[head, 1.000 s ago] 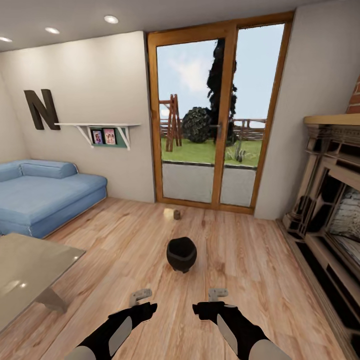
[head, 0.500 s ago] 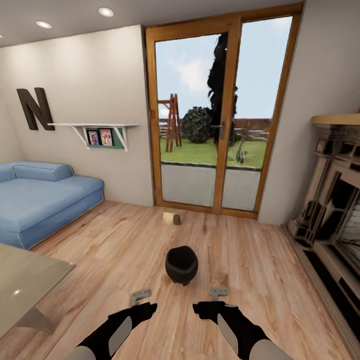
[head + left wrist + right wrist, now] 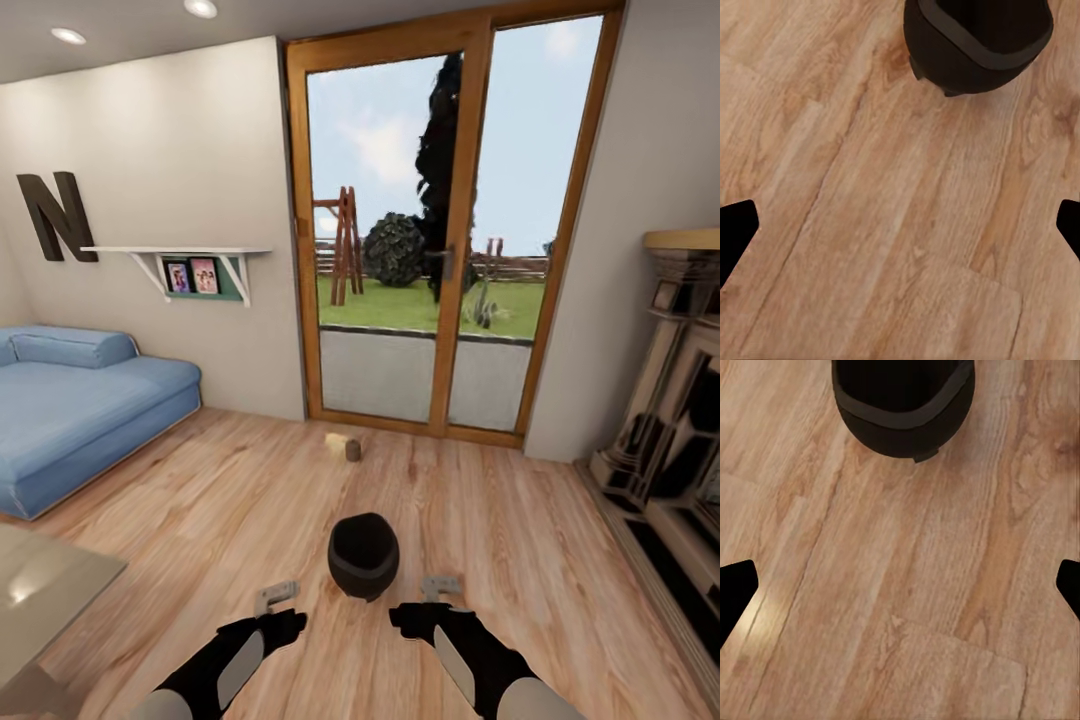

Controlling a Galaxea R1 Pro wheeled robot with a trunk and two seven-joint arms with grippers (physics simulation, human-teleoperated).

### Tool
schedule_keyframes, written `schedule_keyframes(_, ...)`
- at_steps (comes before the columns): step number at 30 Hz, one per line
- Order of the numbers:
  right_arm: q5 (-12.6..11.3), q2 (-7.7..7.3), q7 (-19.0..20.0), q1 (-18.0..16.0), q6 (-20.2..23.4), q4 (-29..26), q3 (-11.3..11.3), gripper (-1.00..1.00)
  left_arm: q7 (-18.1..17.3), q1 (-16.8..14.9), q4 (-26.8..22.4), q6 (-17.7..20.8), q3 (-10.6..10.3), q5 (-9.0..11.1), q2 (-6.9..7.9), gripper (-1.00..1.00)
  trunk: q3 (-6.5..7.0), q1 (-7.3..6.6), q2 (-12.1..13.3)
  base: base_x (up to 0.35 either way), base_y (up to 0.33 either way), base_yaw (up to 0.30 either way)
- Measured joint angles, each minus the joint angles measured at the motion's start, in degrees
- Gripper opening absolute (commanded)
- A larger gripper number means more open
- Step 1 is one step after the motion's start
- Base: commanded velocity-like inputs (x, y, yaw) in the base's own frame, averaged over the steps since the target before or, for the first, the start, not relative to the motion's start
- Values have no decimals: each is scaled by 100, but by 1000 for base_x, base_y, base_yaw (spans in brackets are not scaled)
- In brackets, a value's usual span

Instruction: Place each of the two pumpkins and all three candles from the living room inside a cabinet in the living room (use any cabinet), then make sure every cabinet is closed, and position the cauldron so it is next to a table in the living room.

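On the wood floor [image 3: 200,520] by the glass door [image 3: 430,250]: robot closing on the cauldron.
The desk [image 3: 40,590] has slid off left as the view advanced. The cauldron [image 3: 363,555] now stands just beyond the left gripper [image 3: 276,596] and right gripper [image 3: 440,586], both spread, empty. Two small candles [image 3: 344,446] sit farther off.
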Motion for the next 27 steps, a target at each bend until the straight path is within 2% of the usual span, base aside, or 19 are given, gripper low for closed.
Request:
schedule_keyframes(1,1,7,-117,-7,93,-1,-10,100,146,-20,0,99,-1,-5,-2,100,0,0,0,326,0,0)
schedule_keyframes(5,0,22,-489,-32,485,-14,-18,100,348,-57,-17,281,-6,-26,0,100,0,0,0,326,0,0)
schedule_keyframes(8,-3,30,-667,-75,662,-43,-18,100,412,-87,-13,335,-4,-194,10,100,0,0,0,326,0,0)
schedule_keyframes(11,-70,32,-792,-287,965,-63,-17,100,434,-127,-10,363,-5,-408,9,100,1,0,0,326,0,0)
schedule_keyframes(16,-266,36,-1063,-433,1450,-77,-11,100,438,-147,-5,393,-37,-511,-11,100,0,0,0,326,0,0)
schedule_keyframes(25,-340,48,-1215,-478,1615,24,8,100,451,-142,-52,608,-178,-538,-36,100,0,0,0,326,0,0)
schedule_keyframes(27,-340,50,-1220,-479,1601,121,14,100,457,-133,-49,612,-288,-599,-38,100,0,0,0,326,0,0)
